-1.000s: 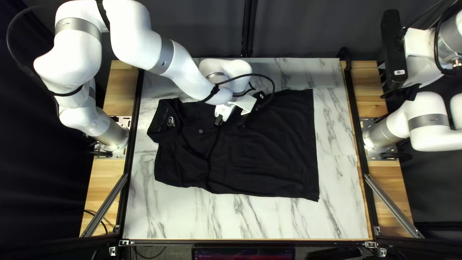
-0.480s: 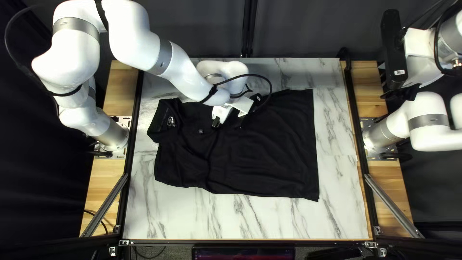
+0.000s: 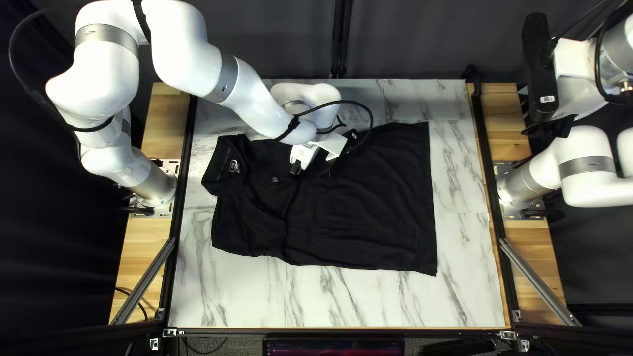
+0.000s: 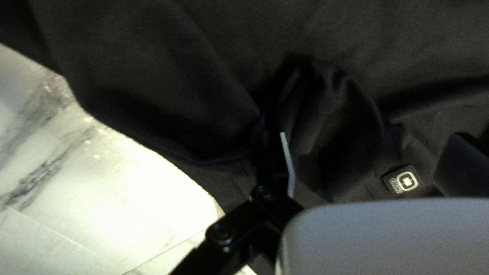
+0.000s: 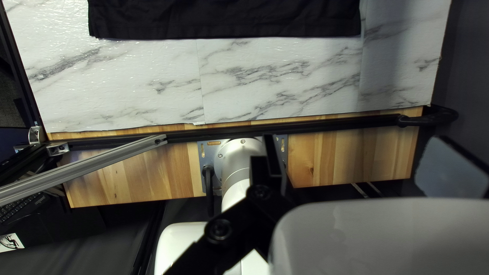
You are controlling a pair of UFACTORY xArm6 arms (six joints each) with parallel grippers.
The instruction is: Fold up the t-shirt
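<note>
Two grippers, both with jaws wide apart. Left gripper: at the polo shirt, folds between its jaws, contact unconfirmed. Right gripper: well apart from it. One polo shirt, lying on one marble-patterned surface.

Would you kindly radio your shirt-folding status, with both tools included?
Left tool open, at the shirt. Right tool open, away from it. Shirt spread out, rumpled. Left arm overhangs it.
</note>
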